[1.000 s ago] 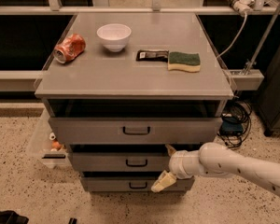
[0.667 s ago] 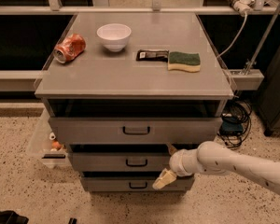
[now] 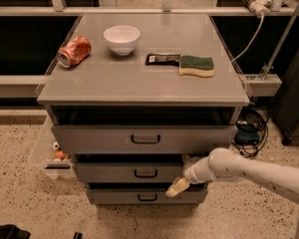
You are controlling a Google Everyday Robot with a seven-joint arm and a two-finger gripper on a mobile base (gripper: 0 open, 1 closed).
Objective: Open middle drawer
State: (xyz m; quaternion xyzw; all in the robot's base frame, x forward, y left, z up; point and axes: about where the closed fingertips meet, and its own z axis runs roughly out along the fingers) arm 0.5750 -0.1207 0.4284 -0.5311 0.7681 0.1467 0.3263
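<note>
The grey cabinet has three drawers stacked under its top. The middle drawer [image 3: 109, 173] is a grey flat front with a small black bar handle [image 3: 145, 173]. It sits below the tallest top drawer [image 3: 99, 139] and above the shortest bottom drawer [image 3: 114, 196]. My gripper [image 3: 180, 183] is at the right end of the middle drawer's front, right of its handle, its cream tip reaching down to the drawer's lower edge. My white arm [image 3: 249, 172] comes in from the right.
On the cabinet top [image 3: 139, 81] lie a crushed red can [image 3: 74, 52], a white bowl [image 3: 121, 39], a black bar [image 3: 162, 59] and a green-and-yellow sponge [image 3: 196, 65]. Cables [image 3: 249, 128] lie on the floor to the right. A clear bin [image 3: 47, 151] stands to the left.
My arm and gripper have shifted slightly down against the middle drawer's right end. The drawers look unmoved.
</note>
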